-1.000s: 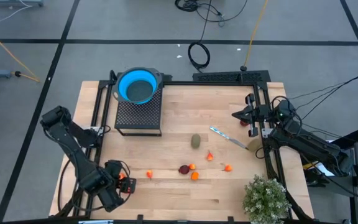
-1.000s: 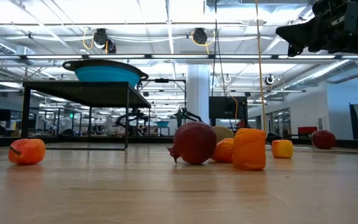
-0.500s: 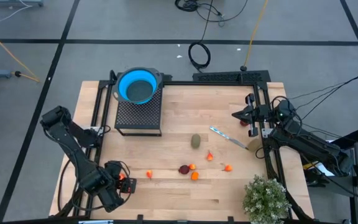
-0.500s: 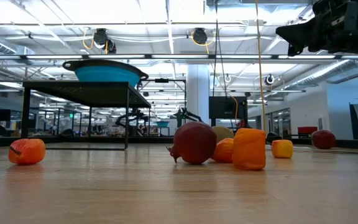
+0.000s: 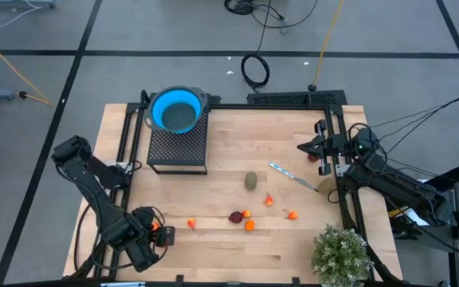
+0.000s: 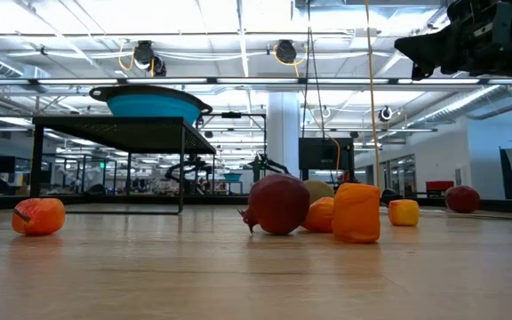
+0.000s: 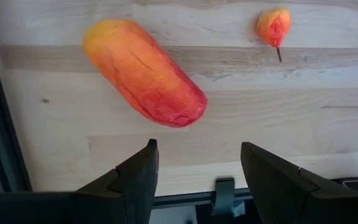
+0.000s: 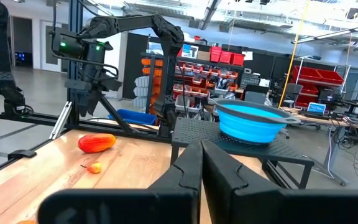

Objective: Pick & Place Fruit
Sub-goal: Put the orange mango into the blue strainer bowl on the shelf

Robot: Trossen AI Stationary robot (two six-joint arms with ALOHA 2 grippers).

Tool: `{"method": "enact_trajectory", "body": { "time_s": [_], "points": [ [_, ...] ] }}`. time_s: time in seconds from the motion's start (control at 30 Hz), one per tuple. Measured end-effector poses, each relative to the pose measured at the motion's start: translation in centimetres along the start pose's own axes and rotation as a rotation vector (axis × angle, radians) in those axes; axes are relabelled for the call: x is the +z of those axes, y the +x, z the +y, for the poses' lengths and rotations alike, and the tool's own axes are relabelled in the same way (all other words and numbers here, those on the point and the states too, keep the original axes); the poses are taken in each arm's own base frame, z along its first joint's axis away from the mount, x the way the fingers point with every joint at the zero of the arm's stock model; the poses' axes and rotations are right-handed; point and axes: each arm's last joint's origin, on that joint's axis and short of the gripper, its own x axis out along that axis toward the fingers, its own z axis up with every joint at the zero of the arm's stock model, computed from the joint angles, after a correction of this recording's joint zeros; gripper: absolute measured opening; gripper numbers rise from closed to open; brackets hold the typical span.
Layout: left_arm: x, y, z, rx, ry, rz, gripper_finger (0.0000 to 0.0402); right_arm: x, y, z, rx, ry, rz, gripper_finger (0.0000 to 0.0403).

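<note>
My left gripper (image 7: 197, 163) is open at the table's near-left corner (image 5: 154, 232), hovering over the long red-orange fruit (image 7: 145, 71), which lies flat on the wood. A tiny orange fruit (image 7: 273, 26) lies just to the right of it. The other fruits lie mid-table: the brownish-green oval (image 5: 251, 181), the dark red one (image 5: 235, 216) and several tiny orange ones (image 5: 250, 226). In the low view the dark red one (image 6: 278, 204) sits beside an orange piece (image 6: 356, 213). My right gripper (image 8: 201, 167) is shut and raised at the right edge (image 5: 305, 146), holding nothing.
A blue bowl (image 5: 175, 110) sits on a black mesh stand (image 5: 178, 143) at the far left. A thin silvery-blue utensil (image 5: 293, 177) lies near the right edge. A bushy potted plant (image 5: 341, 253) fills the near-right corner. Black frame rails border the table.
</note>
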Motion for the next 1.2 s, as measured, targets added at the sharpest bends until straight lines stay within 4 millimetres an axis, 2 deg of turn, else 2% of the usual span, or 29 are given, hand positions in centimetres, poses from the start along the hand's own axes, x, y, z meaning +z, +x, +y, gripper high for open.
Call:
{"method": "enact_trajectory", "body": {
  "time_s": [0.33, 0.57, 0.7, 0.83, 0.97, 1.2],
  "points": [
    [0.3, 0.1, -0.3, 0.003, -0.039, -0.002, 0.0235, 0.0, 0.0, 0.0, 0.001, 0.0, 0.0, 0.0],
    [0.5, 1.2, -0.4, 0.034, -0.062, 0.035, 0.0305, 0.2, 0.0, 0.3, 0.104, -0.022, -0.016, 0.0],
    [0.6, 1.6, 0.0, 0.115, -0.102, 0.071, 0.0346, 0.4, 0.0, 0.3, 0.105, -0.035, -0.034, 0.0],
    [0.7, 1.9, 0.1, 0.125, -0.111, 0.062, 0.0372, 0.5, 0.0, 0.3, 0.105, -0.042, -0.038, 0.0],
    [1.0, 2.8, 0.0, 0.119, -0.129, 0.069, 0.0382, 0.4, 0.0, 0.3, 0.104, -0.048, -0.034, 0.0],
    [1.1, 4.4, 0.0, 0.08, -0.137, 0.11, 0.0377, -0.3, 0.0, 0.3, 0.105, -0.068, 0.02, 0.0]
  ]
}}
